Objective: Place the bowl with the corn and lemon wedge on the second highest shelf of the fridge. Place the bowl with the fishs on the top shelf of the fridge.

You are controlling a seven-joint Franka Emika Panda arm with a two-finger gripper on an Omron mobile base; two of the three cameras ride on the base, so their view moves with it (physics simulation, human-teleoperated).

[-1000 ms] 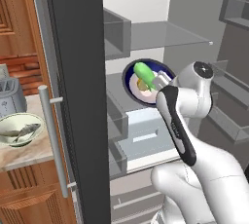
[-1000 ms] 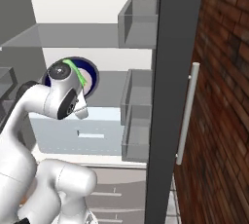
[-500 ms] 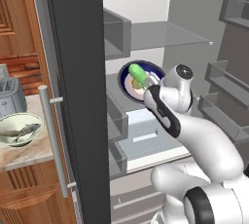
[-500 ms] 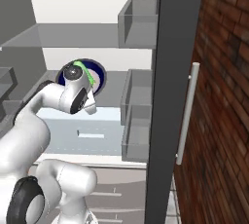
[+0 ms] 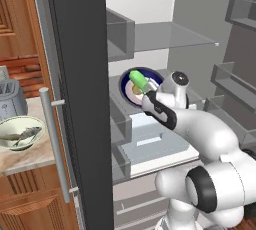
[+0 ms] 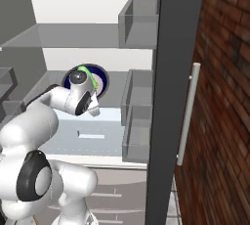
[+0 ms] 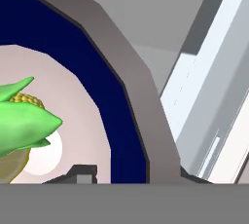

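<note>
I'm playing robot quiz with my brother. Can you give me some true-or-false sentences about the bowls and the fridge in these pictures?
1. The small round dark-blue bowl with a cream inside is inside the tall dark-grey-doored fridge. True.
2. The pale greenish-cream round bowl is in the fridge too. False: it sits on the counter to the left of the fridge door.
3. A bright green stubby corn cob lies in the blue bowl. True.
4. The small grey fish share a bowl with the corn. False: they lie in the pale green bowl.
5. The blue bowl is above the uppermost thin grey glass-like shelf. False: it is below that shelf.
</note>
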